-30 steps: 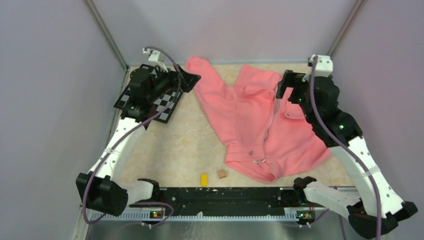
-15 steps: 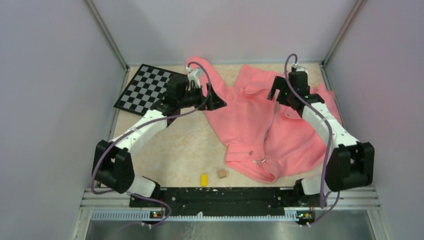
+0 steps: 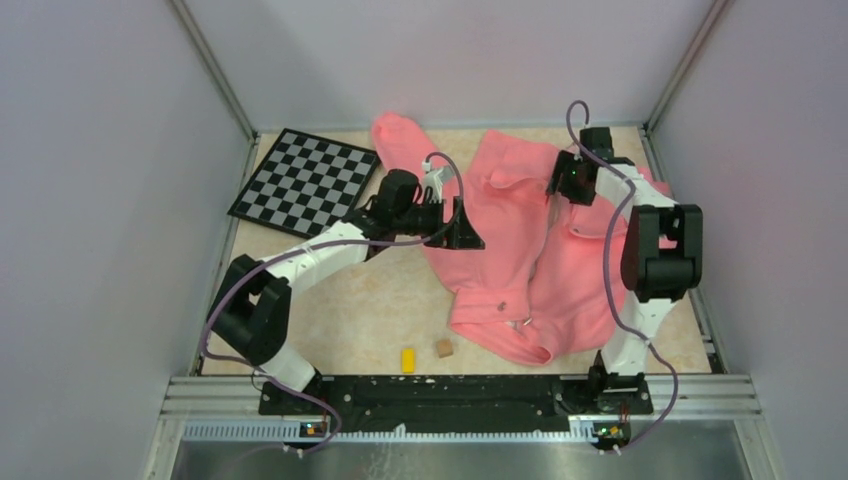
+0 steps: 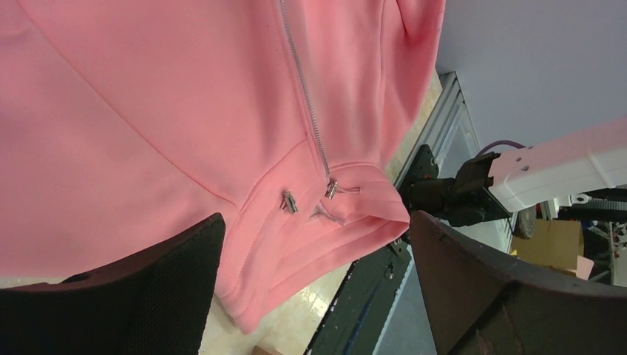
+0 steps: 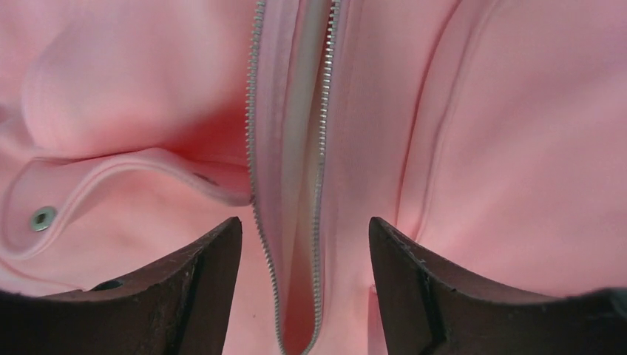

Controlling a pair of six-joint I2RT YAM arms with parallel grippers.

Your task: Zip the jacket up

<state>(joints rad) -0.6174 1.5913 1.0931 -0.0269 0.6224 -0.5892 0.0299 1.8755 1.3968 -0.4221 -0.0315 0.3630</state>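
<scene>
The salmon-pink jacket point(image 3: 500, 240) lies spread on the table, collar far and hem near. Its zipper point(image 4: 304, 96) is joined near the hem, where the small metal pull point(image 4: 332, 189) lies. Higher up, the two rows of zipper teeth point(image 5: 323, 133) stand apart over paler lining. My left gripper point(image 3: 462, 235) hovers open above the jacket's left front. In the left wrist view the left gripper point(image 4: 316, 222) frames the hem and holds nothing. My right gripper point(image 3: 560, 180) is low over the upper front. The right gripper point(image 5: 304, 222) straddles the unjoined zipper, jaws apart, pinching nothing.
A checkerboard point(image 3: 305, 180) lies at the far left. A yellow block point(image 3: 408, 359) and a small brown cube point(image 3: 443, 347) sit near the front, left of the hem. The black front rail point(image 3: 450, 390) bounds the near edge. A snap button point(image 5: 42, 217) shows on the jacket.
My left arm swung right from over the checkerboard to above the jacket's left front. The right arm stretched out and lowered its gripper over the upper zipper, jaws narrowing somewhat.
</scene>
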